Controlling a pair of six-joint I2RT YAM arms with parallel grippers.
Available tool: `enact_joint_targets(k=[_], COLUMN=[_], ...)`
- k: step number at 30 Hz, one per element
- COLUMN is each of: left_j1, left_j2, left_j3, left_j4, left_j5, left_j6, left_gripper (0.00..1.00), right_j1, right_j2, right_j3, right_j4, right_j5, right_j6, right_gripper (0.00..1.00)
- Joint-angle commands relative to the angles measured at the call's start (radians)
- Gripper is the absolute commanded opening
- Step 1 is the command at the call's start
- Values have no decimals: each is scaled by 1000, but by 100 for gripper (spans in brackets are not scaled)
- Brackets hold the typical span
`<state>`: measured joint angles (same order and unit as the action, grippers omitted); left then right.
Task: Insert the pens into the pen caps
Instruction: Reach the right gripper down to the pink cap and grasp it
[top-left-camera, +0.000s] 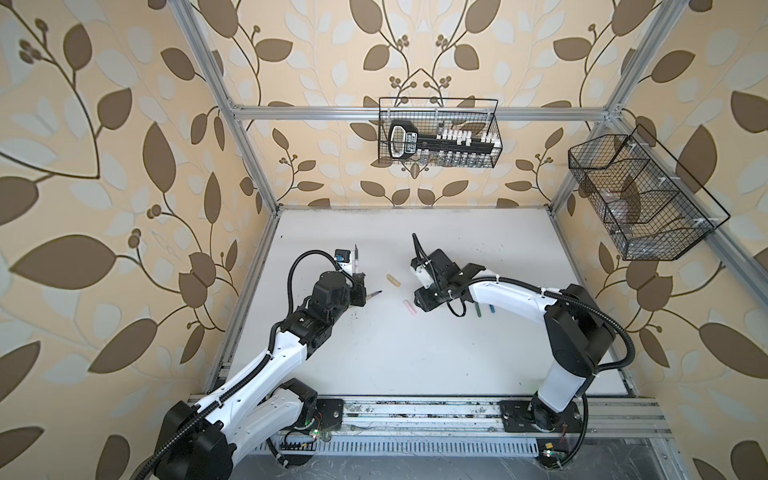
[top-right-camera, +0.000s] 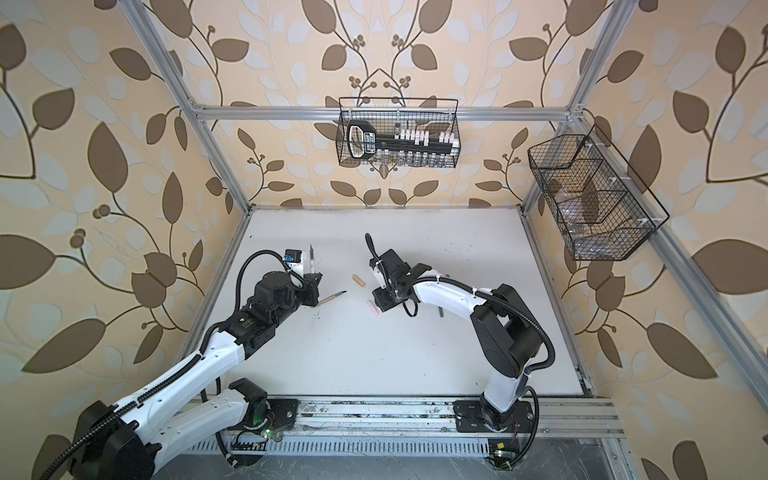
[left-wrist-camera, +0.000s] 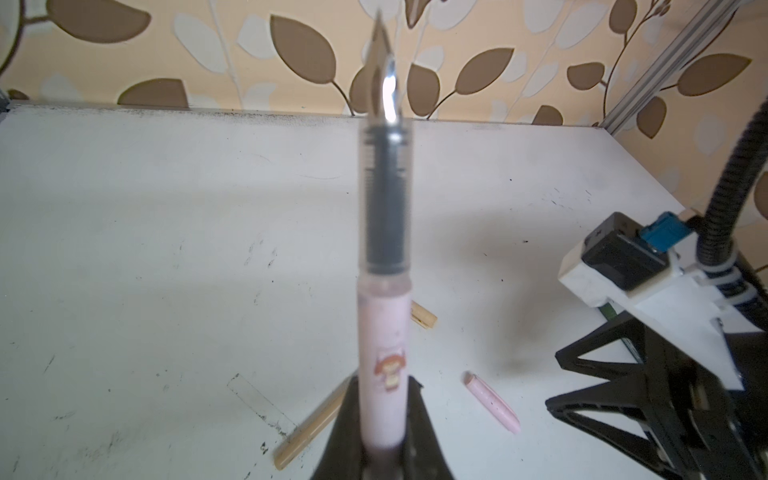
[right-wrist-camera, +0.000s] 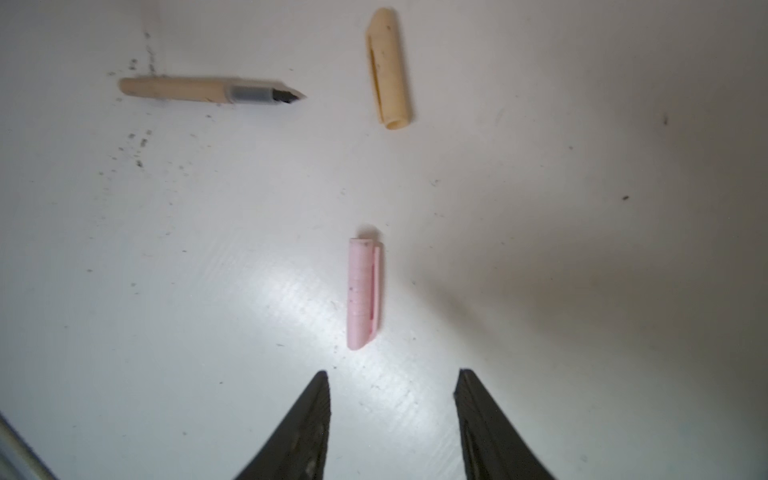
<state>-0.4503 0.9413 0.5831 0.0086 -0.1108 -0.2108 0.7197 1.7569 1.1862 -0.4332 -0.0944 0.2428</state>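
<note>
Seemingly barely begun: no capped pen clearly seen. Pinching the pink pen (left-wrist-camera: 384, 332) nib-up in the left claw (left-wrist-camera: 380, 395); hovering near the pink cap (right-wrist-camera: 363, 291) on the desk (right-wrist-camera: 166, 249) with the right claw (right-wrist-camera: 392, 372) spread. Left to join: that pair, plus tan pen (right-wrist-camera: 187, 89) and tan cap (right-wrist-camera: 390, 70), lying apart.

A white counter (top-left-camera: 395, 357), scuffed and flecked with dark specks, carries loose pen parts. A tan pen (right-wrist-camera: 199, 90) lies flat and uncapped, its dark tip the end nearest a tan cap (right-wrist-camera: 389, 68). A pink cap (right-wrist-camera: 363, 291) lies apart from both. Farther right in a top view, a dark green piece (top-left-camera: 478, 311) and a blue piece (top-left-camera: 492, 308) lie side by side, partly hidden.
</note>
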Motion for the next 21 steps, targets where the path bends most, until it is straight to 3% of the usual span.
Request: enact_joint_targets(k=[1,6,21], left_j1=[8,7,7], left_j2=[0,5,4], left_j3=[27,29,26], left_j4=[24,28,29], left_j5=[17,36,16], left_j6=[15,8,7], left_gripper=[0,0,0], right_j1=[60,89,33], right_j2=[3,54,128], right_j3=[-55,-76,-99], right_j4=[90,155,177], right_j5=[-132,-156,-147], right_j6=[178,261,271], right_gripper=[52,53,57])
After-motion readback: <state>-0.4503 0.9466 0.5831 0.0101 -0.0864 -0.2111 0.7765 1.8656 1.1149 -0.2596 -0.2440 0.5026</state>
